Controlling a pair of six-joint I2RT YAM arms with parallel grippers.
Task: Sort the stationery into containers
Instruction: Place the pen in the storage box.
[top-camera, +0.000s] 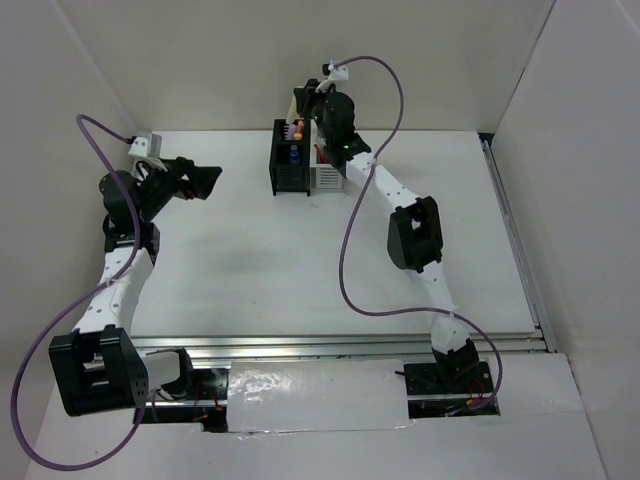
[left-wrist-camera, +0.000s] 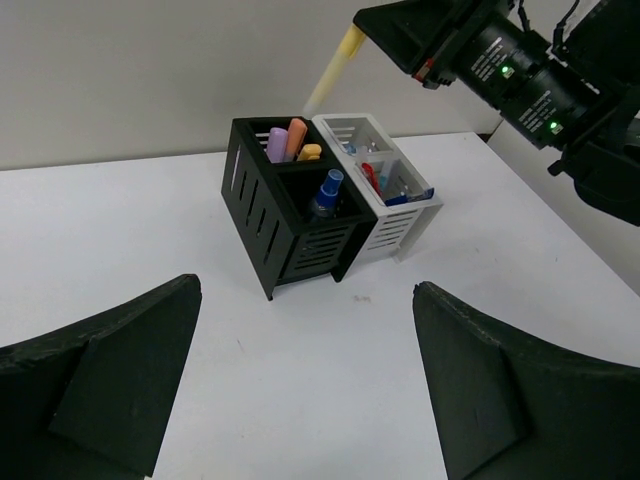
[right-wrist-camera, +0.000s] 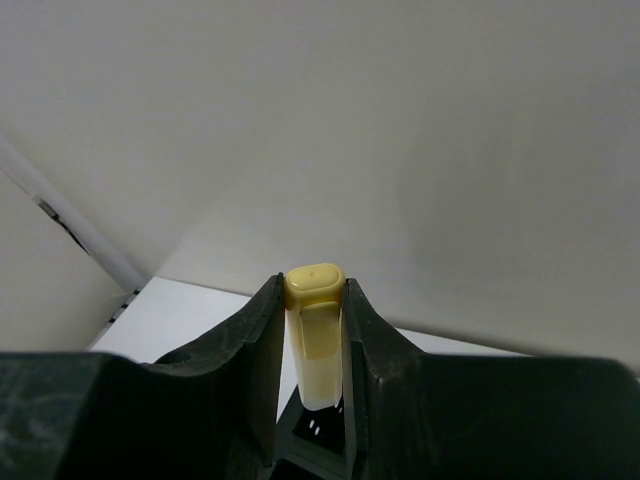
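Note:
My right gripper is shut on a yellow marker and holds it upright over the back of the black box. In the left wrist view the marker hangs tilted above that box. The black box holds purple and orange markers and a blue-capped item. The white box, joined on its right, holds red and blue pens. My left gripper is open and empty, high over the table, well to the left of the boxes.
White walls enclose the table at the back and both sides. A purple cable from the right arm loops over the table's middle. A metal rail runs along the near edge.

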